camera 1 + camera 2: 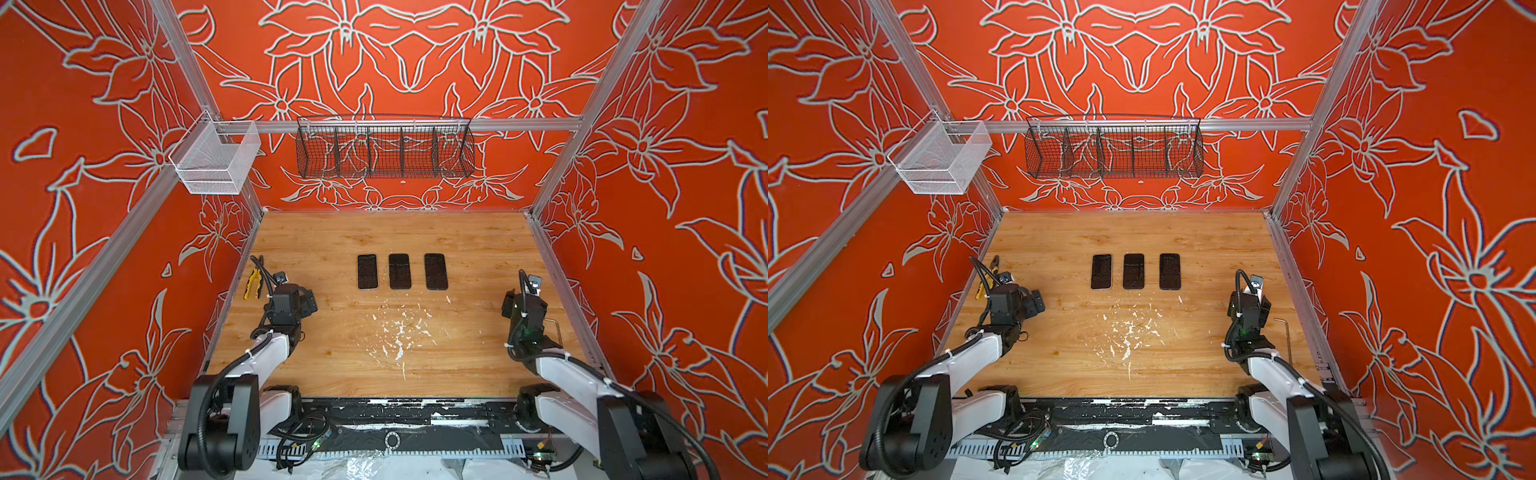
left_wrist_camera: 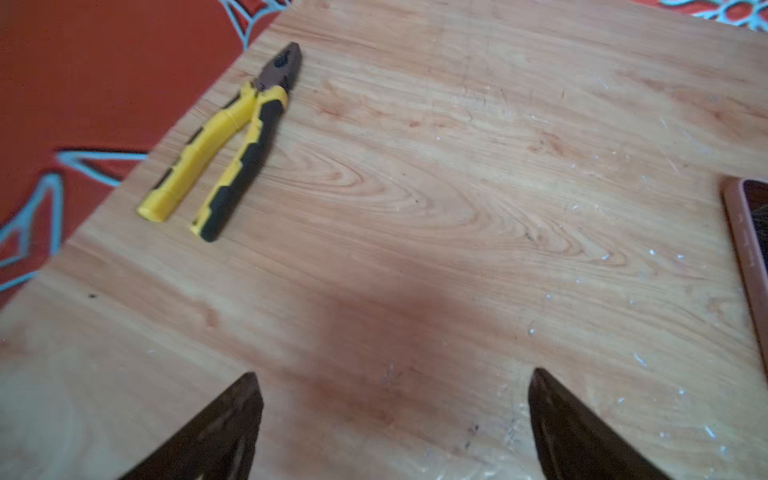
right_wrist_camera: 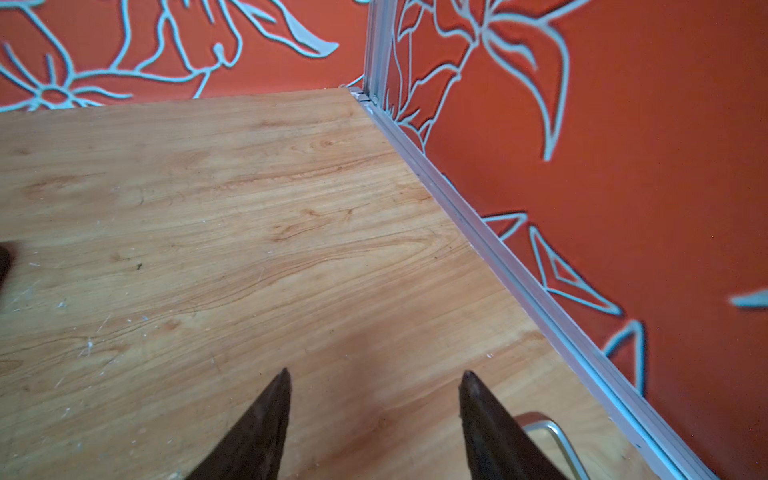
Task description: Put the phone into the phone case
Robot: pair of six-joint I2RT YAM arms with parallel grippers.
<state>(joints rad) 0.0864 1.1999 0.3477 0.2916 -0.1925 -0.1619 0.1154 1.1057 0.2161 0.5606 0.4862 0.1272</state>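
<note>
Red walls with pale flower outlines close around a wooden table (image 1: 374, 232), which has white scratches near its middle. Three dark phone-shaped pieces lie flat on the table in a row, apart from each other: the left piece (image 1: 367, 271), the middle piece (image 1: 400, 271) and the right piece (image 1: 435, 271). I cannot tell which one is the phone and which is the phone case.

Left gripper (image 2: 392, 372) hangs over bare wood with its jaws wide apart and holds nothing. The left piece shows a brownish rim at the edge of the left wrist view. Yellow and black pliers (image 2: 224, 141) lie near the left table edge.

Right gripper (image 3: 376, 371) is also open, less wide, and empty, near the right wall. A metal hex key (image 1: 1287, 336) lies just beside it.
</note>
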